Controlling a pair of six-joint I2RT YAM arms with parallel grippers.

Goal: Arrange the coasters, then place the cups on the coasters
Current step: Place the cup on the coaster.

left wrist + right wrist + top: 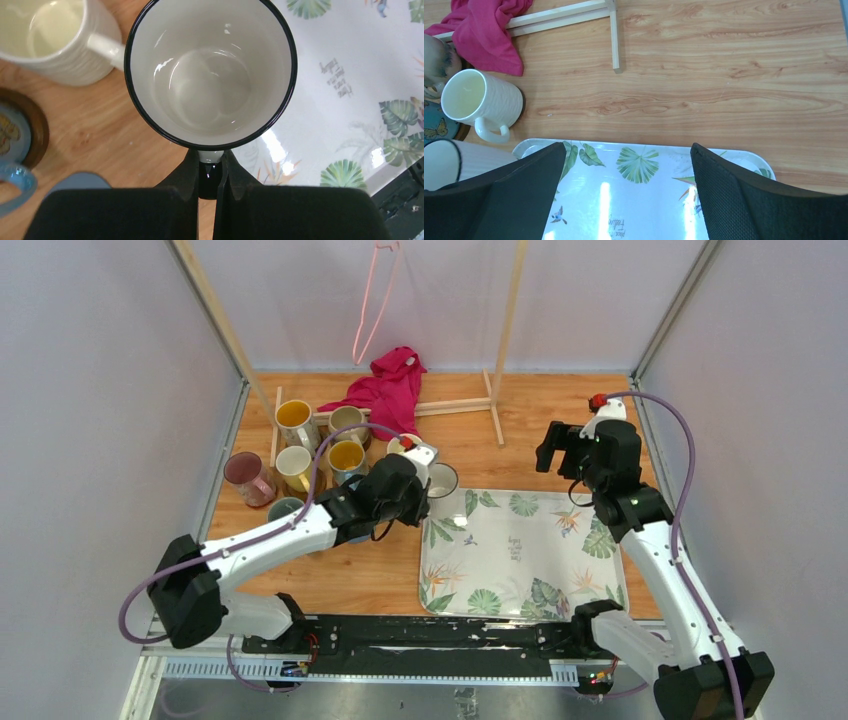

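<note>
The left gripper [210, 172] is clamped on the handle of the white cup with a dark rim [210, 75]. The cup stands upright straight ahead of the jaws, across the left edge of the leaf tray [350, 90]. A cream cup [50, 40] crowds it ahead-left, and a dark coaster [42, 130] lies to the left. The tray is open to the right. The right gripper [626, 150] hangs with its jaws wide apart over the tray's far edge, with bare wooden table [724, 75] ahead.

Top: high at the near edge, looking down over the whole table [540, 420].
Left wrist: very close, straight down into mug [210, 75].
Right wrist: higher, angled toward the far side.
Shared: tray [639, 200], mug.
</note>
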